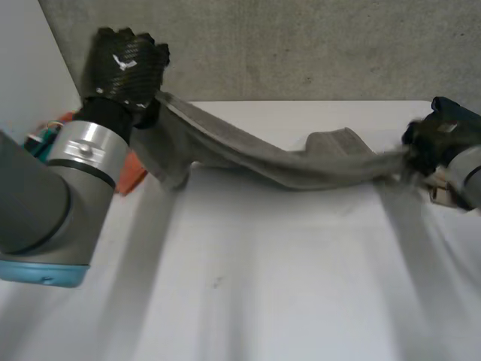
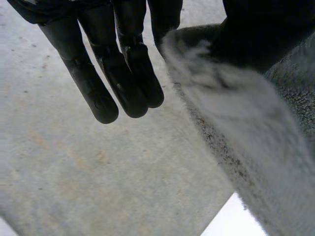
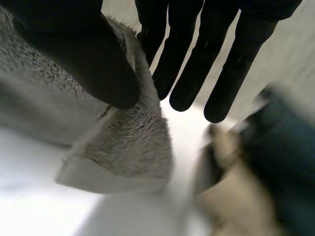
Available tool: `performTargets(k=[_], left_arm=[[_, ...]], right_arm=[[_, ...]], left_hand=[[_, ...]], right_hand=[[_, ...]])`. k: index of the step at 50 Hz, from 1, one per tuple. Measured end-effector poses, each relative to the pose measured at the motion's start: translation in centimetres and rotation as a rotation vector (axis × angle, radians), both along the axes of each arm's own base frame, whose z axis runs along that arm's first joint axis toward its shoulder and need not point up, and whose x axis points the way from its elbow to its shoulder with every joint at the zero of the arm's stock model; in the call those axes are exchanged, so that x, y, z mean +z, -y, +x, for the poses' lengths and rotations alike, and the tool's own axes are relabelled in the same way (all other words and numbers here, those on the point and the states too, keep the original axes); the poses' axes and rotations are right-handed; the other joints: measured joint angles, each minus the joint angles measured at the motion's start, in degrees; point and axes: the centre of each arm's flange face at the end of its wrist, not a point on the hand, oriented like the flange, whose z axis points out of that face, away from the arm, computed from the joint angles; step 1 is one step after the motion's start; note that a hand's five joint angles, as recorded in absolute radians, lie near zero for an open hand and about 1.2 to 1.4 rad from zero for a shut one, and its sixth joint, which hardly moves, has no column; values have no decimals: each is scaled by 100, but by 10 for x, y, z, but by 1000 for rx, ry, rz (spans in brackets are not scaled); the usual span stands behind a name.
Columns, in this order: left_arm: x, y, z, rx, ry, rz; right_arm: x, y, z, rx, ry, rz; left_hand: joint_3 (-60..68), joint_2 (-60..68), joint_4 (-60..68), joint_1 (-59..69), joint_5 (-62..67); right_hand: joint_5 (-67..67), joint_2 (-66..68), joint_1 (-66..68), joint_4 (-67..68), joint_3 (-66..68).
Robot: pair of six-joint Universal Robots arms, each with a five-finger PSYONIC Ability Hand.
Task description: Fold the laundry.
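While the grey towel is hanging in the air over the white table, both hands are holding it, one at each end. The left hand is sitting at the upper left of the head view and is pinching one end of the towel between its thumb and a finger, while its other fingers are pointing out straight with nothing in them. The right hand is sitting at the right edge of the head view and is pinching the other end the same way, with its thumb pressing on the cloth and a corner dangling under it. The towel is sagging a bit in the middle and is looking bunched up like a rope, not flat. So the job is looking like it is only starting, as no fold is showing yet. The towel is waiting to be spread flat on the table and then folded. An orange thing is lying at the left by the left arm. Beside the right hand, a dark blue cloth and a tan cloth are lying in a heap, so more laundry is probably waiting its turn
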Motion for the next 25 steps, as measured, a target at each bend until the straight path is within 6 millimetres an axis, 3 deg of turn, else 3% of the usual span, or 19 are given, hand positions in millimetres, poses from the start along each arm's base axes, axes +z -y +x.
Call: performTargets(k=[5,7,8,11,17,22,25], left_arm=[[19,-6,20,41,13,12],[20,-6,23,45,16,16],[22,-8,29,52,35,41],[19,-13,34,41,74,95],[-11,-19,34,-23,173,270],[-59,-3,24,-46,268,415],[-76,10,18,-47,313,430]], right_arm=[[73,-26,-18,9,-196,-105],[78,-30,-19,12,-219,-111],[97,-45,-24,30,-331,-127],[110,-64,-26,65,-476,-124],[102,-85,-19,162,-630,-49],[62,-79,-3,222,-672,80],[45,-70,1,215,-698,125]], left_hand=[[0,0,0,0,0],[0,0,0,0,0],[0,0,0,0,0],[0,0,0,0,0],[0,2,0,0,0],[4,4,0,0,0],[5,4,0,0,0]], right_hand=[[45,0,6,2,1],[45,0,6,2,2],[45,0,6,2,2],[115,11,7,4,2],[138,11,7,4,3],[150,11,7,5,3],[150,11,7,4,3]])
